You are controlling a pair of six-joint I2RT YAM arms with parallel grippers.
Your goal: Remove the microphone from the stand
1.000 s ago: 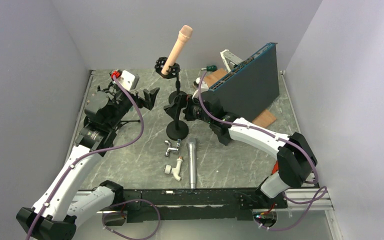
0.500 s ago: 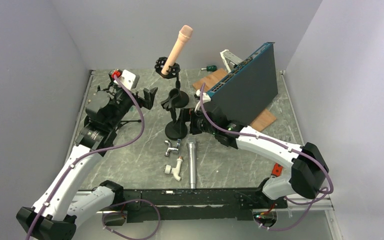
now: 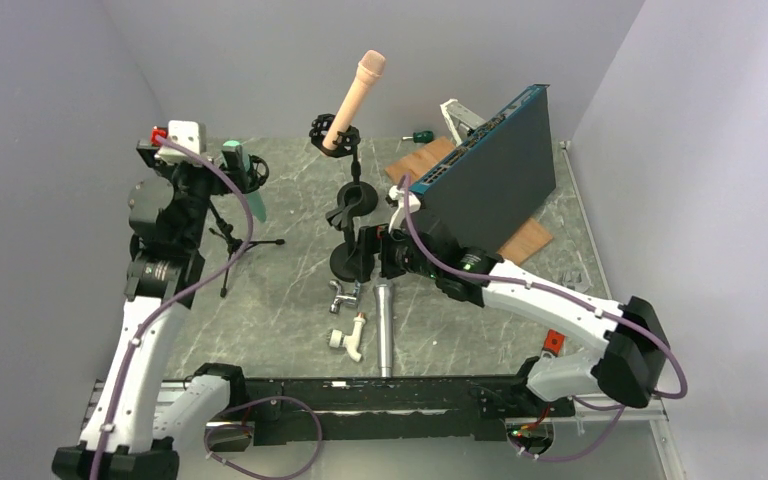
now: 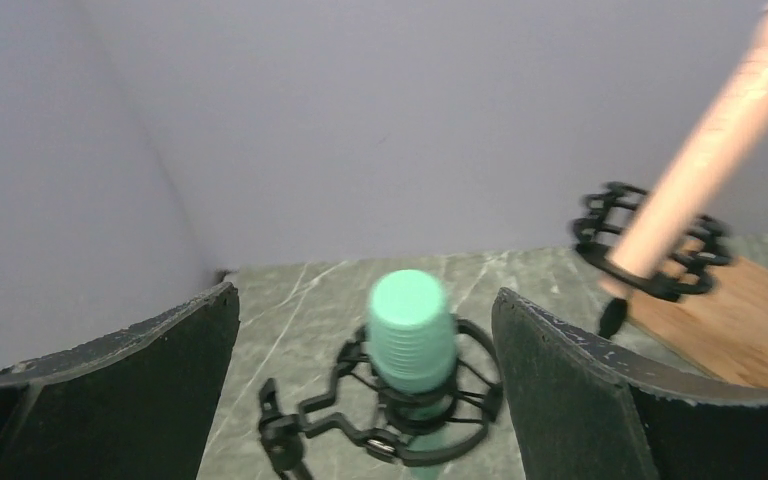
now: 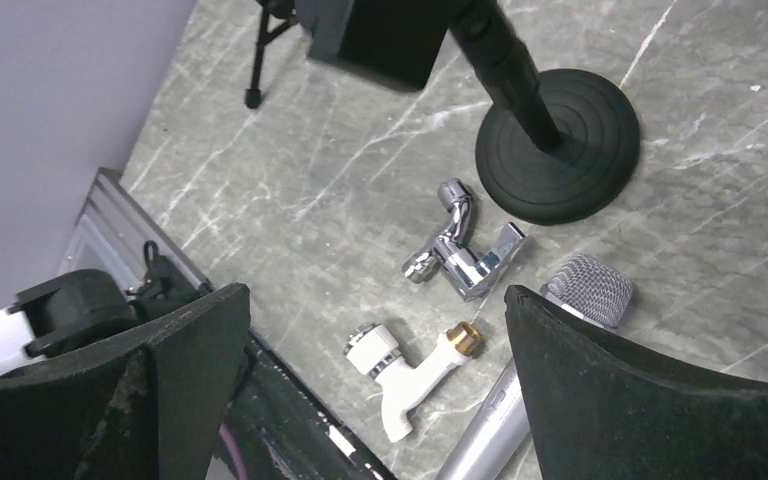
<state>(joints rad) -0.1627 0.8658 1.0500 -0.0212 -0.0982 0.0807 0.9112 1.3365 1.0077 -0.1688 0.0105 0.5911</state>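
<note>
Free gaps either side of green mic inside wide-spread left claw; pink mic stands clear on right.

Between the matt black fingers of the right end effector, the table shows a grey marbled finish. It bears a glossy chrome metal tap, a white plastic tap with a brass-coloured nut and a silver microphone with a metal mesh head. The stand base is matt black and ridged, and between the fingers of the left end effector the mint-green microphone looks matt and ribbed.

Loose microphone — just before stand base
</note>
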